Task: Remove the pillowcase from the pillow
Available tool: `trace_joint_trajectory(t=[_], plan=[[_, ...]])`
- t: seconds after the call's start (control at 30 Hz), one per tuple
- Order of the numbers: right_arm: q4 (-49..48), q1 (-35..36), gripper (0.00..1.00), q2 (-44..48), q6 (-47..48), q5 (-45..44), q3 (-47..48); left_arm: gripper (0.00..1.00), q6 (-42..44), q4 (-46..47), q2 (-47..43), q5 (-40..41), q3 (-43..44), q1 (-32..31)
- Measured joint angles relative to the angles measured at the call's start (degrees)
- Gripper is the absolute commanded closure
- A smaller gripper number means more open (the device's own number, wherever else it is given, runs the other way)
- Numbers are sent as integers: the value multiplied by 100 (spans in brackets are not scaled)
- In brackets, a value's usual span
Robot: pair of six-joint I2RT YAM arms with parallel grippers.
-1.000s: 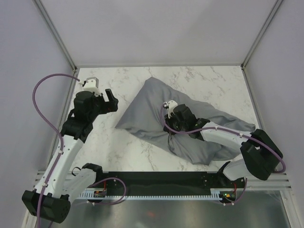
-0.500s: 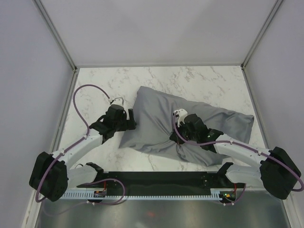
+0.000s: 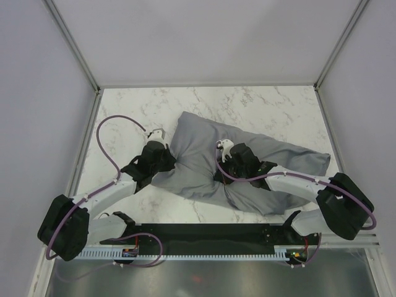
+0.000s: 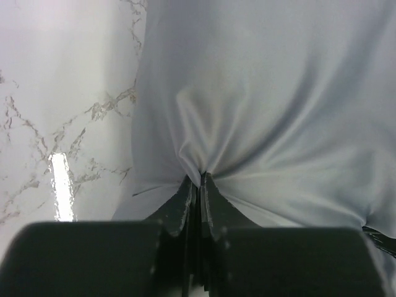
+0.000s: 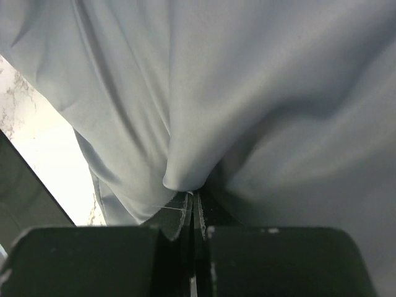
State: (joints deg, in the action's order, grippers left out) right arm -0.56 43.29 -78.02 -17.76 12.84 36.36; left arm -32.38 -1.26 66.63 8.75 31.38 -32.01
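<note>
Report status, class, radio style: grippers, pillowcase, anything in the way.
Left gripper shut on pillowcase at its left edge. Right gripper shut on pillowcase mid-body. Case not yet off; no pillow showing. No obstruction seen.

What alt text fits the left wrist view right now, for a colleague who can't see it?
The left gripper, jaws shut, pinches a fold of the grey pillowcase, with creases fanning out from the pinch. Fabric fills most of the frame; the white marble table shows along the left side.
</note>
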Motion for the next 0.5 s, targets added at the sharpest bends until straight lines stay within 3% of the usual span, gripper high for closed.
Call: trace_joint_trajectory(t=[0.23, 0.5], plan=[[-28, 9, 100, -682, 22, 199, 568, 98, -31, -229, -313, 516, -74, 0], [-125, 372, 100, -1641, 13, 251, 1552, 98, -190, -1617, -1436, 1665, -83, 66]])
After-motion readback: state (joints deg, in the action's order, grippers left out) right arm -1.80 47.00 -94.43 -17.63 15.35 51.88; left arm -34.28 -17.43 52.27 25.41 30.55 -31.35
